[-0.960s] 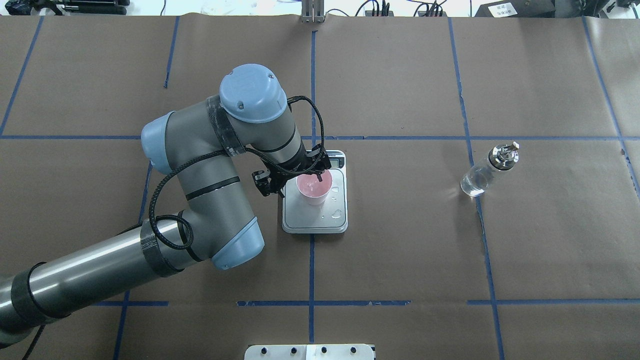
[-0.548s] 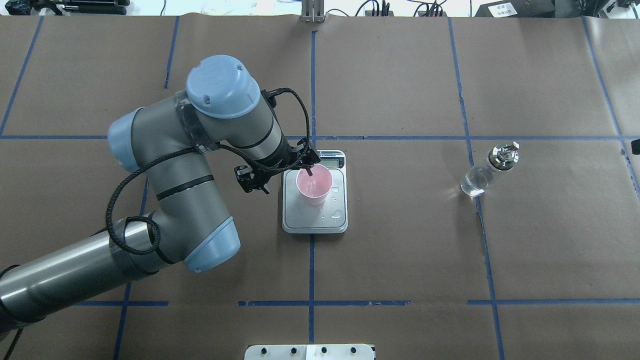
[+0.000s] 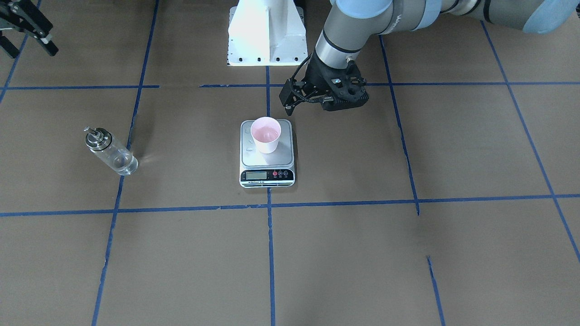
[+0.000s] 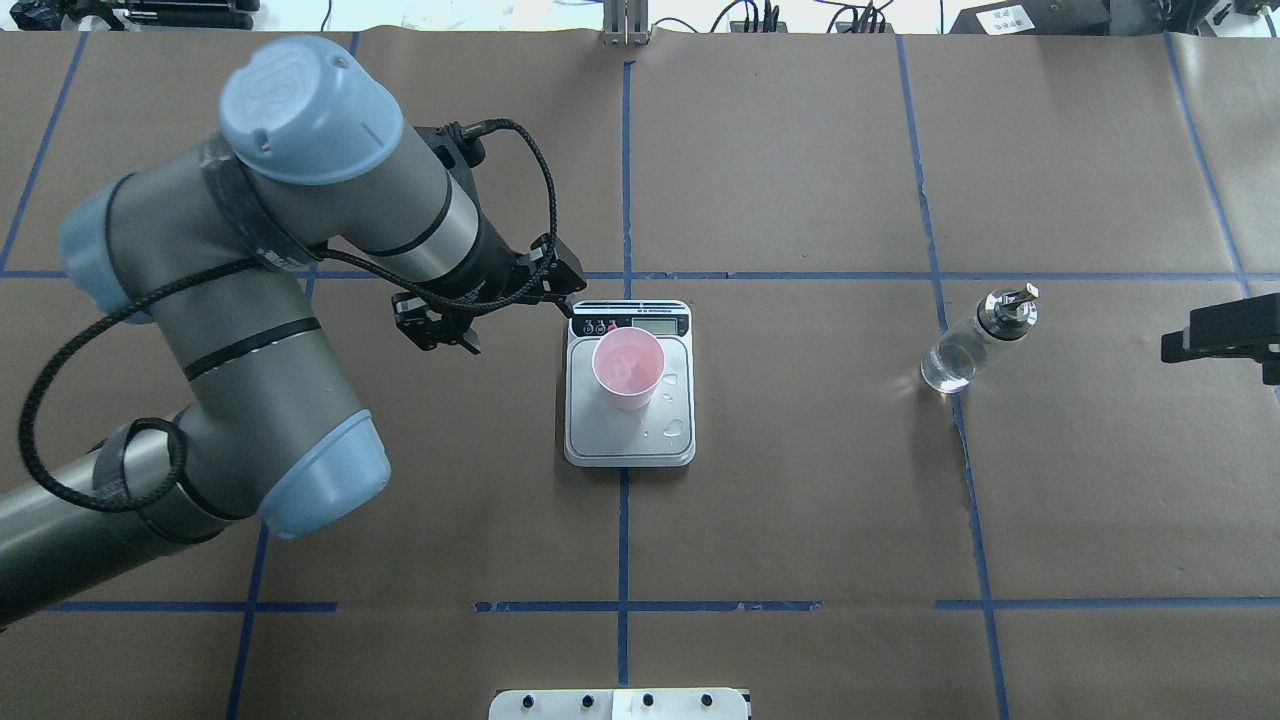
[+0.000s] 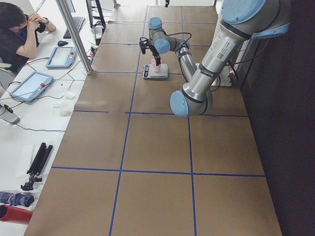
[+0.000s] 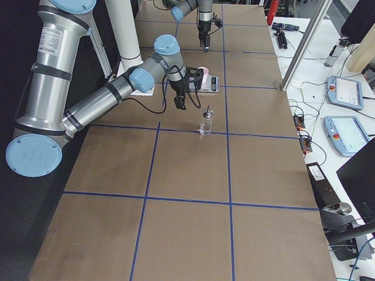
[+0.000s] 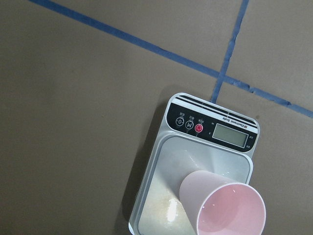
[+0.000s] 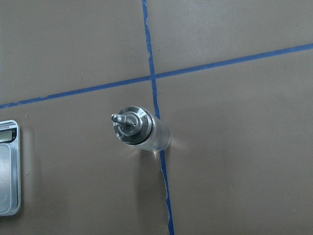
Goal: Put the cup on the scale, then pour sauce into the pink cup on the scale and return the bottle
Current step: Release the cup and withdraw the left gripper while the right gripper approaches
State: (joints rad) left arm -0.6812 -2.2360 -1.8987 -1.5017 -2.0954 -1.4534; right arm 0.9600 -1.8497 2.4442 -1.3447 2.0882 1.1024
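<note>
The pink cup (image 4: 627, 368) stands upright on the scale (image 4: 630, 445), near its display end. It also shows in the front view (image 3: 266, 134) and the left wrist view (image 7: 225, 208), where the scale's plate (image 7: 195, 156) is plain. My left gripper (image 4: 565, 285) is open and empty, raised just left of the scale, apart from the cup; it also shows in the front view (image 3: 288, 100). The clear glass bottle (image 4: 975, 340) with its silver cap stands alone on the right, seen from above in the right wrist view (image 8: 142, 129). My right gripper (image 4: 1215, 338) comes in at the right edge, looks open, and is apart from the bottle.
Water drops (image 4: 672, 428) lie on the scale's plate. Blue tape lines grid the brown paper table. The white robot base (image 3: 265, 31) is at the near edge. A person (image 5: 19, 29) sits at a side bench beyond the table's far edge.
My left gripper let go of the cup's rim and drew back up and to the left. The cup stays on the scale. My right gripper has come into view at the right edge.
</note>
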